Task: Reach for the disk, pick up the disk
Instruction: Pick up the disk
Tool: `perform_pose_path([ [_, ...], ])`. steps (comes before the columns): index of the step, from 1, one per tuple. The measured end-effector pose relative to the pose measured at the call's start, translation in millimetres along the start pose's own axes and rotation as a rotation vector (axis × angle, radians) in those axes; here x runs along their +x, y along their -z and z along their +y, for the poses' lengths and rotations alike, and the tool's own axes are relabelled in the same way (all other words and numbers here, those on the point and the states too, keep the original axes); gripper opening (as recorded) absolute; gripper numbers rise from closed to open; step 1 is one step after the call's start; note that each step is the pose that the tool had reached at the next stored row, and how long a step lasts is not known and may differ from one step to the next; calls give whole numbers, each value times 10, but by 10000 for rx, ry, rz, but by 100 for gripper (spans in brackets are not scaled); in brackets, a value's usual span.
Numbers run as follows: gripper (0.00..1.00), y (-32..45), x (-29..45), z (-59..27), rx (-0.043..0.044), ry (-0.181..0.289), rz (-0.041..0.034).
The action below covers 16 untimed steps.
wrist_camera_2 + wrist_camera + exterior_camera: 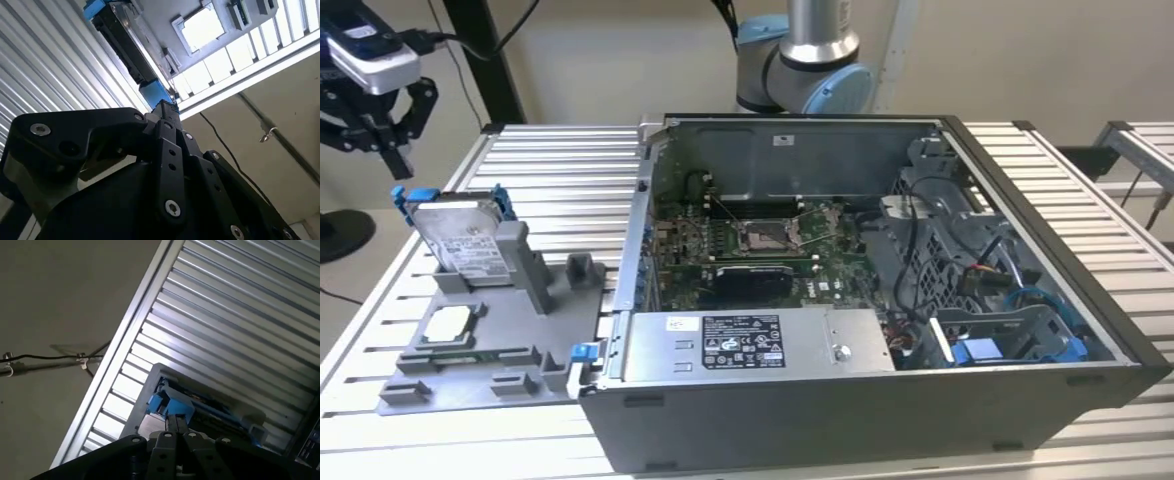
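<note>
The disk [458,243] stood on edge, leaning back a little, in a slot of a grey fixture [478,352] on the slatted aluminium table [560,160]. Its white label faced the exterior camera, and its blue bracket [448,199] capped the upper end. In the exterior view it sat at nine o'clock from the open computer case [854,425], with the fixture just beside the case wall.

The gripper [390,158] hung at about eleven o'clock from the disk, just above the bracket's near corner and separated from it by a small gap. Its black fingers were drawn together at the tips, with nothing between them. In the second wrist view the closed tips [164,106] pointed at the bracket's blue end, and the disk's dark edge [122,42] ran away beyond them. In the first wrist view the tips [175,424] sat over the blue bracket as well.

A small white-topped chip [450,323] lay flat in the fixture at six o'clock from the disk.

Inside the case, a green motherboard [687,250] carried a processor socket [765,235] near the middle. A grey power supply [747,345] with a black label lay at six o'clock from the socket, and a blue drive caddy [987,352] at four o'clock. The arm's base [807,60] rose at twelve o'clock, beyond the case.
</note>
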<state>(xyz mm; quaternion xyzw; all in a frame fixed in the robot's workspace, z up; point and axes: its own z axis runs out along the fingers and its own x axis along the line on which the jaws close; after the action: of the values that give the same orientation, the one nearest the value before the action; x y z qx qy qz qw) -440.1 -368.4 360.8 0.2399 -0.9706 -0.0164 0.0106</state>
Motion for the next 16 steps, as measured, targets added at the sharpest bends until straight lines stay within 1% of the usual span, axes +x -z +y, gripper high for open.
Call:
perform_pose_path([
  [9,0,0,0,0,39,1629,70],
  [10,0,0,0,0,47,1993,86],
  [16,0,0,1,0,76,3081,134],
])
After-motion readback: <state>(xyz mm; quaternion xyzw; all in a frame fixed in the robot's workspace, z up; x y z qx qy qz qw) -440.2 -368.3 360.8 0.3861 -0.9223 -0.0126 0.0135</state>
